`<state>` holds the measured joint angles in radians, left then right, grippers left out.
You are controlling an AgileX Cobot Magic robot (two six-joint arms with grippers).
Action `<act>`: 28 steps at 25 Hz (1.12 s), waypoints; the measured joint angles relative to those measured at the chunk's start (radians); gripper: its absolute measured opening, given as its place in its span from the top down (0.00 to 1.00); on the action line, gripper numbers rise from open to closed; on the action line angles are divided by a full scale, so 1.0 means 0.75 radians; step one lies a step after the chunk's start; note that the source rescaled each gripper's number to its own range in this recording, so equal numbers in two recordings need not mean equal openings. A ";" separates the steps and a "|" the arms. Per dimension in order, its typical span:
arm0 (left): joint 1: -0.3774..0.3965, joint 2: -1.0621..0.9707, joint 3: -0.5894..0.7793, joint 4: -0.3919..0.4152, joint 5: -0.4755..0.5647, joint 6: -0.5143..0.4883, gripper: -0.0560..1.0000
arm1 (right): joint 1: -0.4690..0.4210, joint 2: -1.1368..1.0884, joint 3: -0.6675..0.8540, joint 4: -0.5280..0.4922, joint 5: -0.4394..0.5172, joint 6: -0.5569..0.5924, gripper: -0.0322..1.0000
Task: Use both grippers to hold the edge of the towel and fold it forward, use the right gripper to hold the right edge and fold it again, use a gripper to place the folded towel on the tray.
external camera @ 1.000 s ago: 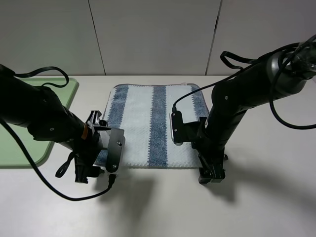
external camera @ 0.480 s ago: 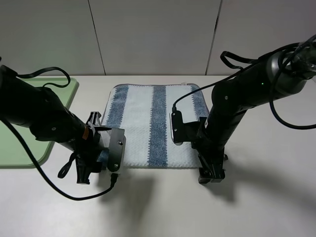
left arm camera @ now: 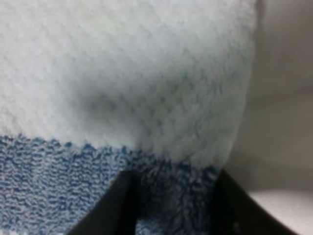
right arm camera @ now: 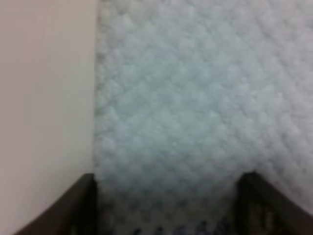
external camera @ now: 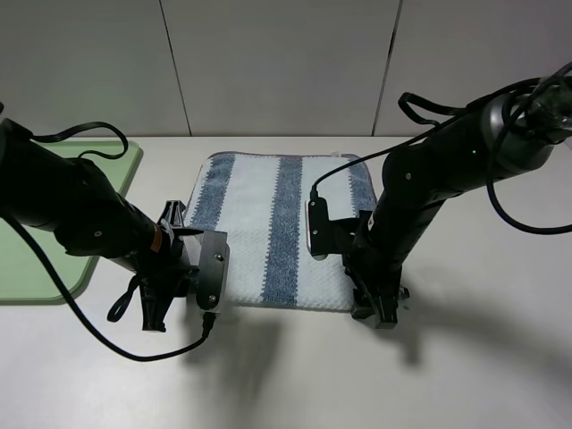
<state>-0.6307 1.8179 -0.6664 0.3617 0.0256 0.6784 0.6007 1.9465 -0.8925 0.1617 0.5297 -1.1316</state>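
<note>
The striped towel (external camera: 277, 214) lies flat in the middle of the table. My left gripper (external camera: 181, 295) is down on its near left corner. In the left wrist view the fingers (left arm camera: 124, 208) stand close together, and the gripper (left arm camera: 171, 215) pinches a bunched fold of blue cloth of the towel (left arm camera: 146, 73). My right gripper (external camera: 375, 308) sits at the near right corner. In the right wrist view that gripper (right arm camera: 166, 210) has its fingers (right arm camera: 80, 205) well apart, astride the pale part of the towel (right arm camera: 195, 98) beside its edge. The green tray (external camera: 132, 165) lies at the far left.
Bare pale table lies in front of the towel and to its right. The left arm's cable loops onto the table beside the tray. A panelled wall closes off the back edge.
The left fingers have closed onto the near left corner, bunching the cloth. The right fingers have narrowed and the right gripper has shifted slightly inward onto the near right corner.
</note>
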 joint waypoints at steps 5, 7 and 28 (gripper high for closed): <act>0.000 0.000 0.000 0.000 -0.001 0.000 0.88 | 0.000 0.000 0.000 0.004 -0.017 -0.002 0.58; 0.000 0.000 0.000 0.000 -0.001 0.000 0.92 | 0.000 0.000 0.000 0.007 -0.028 -0.002 0.67; 0.000 -0.033 0.000 -0.003 0.026 0.001 0.95 | 0.000 -0.011 -0.003 0.029 -0.012 0.046 0.97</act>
<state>-0.6307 1.7929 -0.6664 0.3596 0.0448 0.6791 0.6007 1.9379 -0.8947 0.1837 0.5204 -1.0972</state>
